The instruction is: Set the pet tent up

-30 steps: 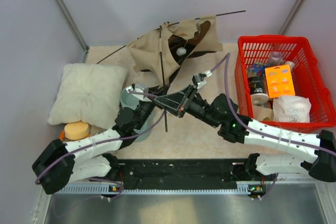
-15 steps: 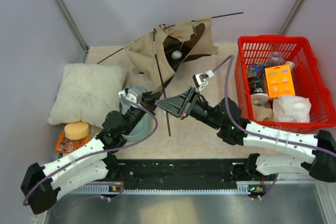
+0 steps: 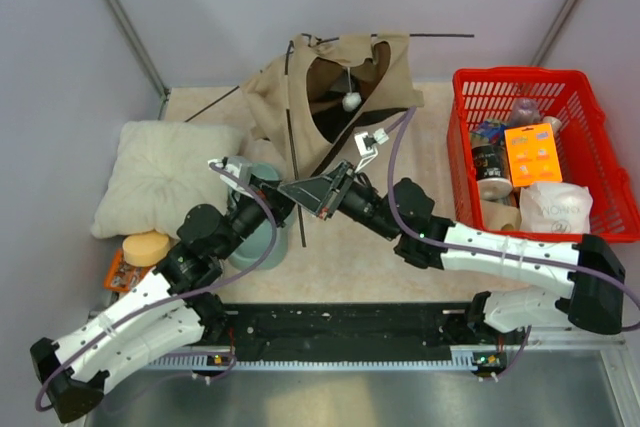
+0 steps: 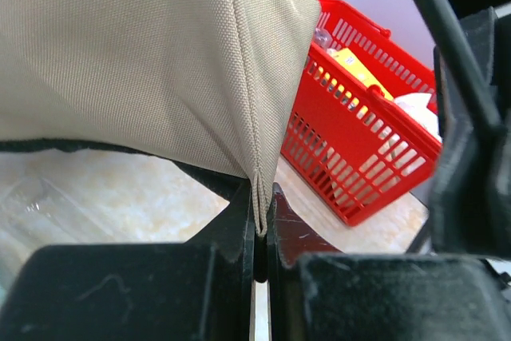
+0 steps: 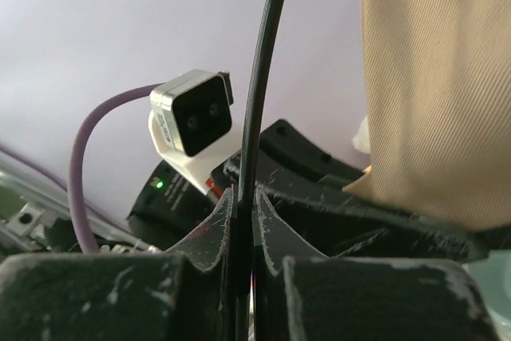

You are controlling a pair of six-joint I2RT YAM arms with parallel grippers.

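Left of the red basket (image 3: pixel 520 75), nearest the arms, the left jaws are pressed together on a seamed corner of the pet tent (image 4: pixel 160 53). Just beside them, the right jaws pinch its thin black pole (image 5: pixel 260 77). The pole's length runs away from both, up into the half-raised tent farther back, also left of the basket.

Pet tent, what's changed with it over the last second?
The pet tent has lifted and opened out. The right gripper, shut on its black pole, shifted left; the left gripper kept pinching a fabric corner as its arm straightened. Pillow and red basket stayed put.
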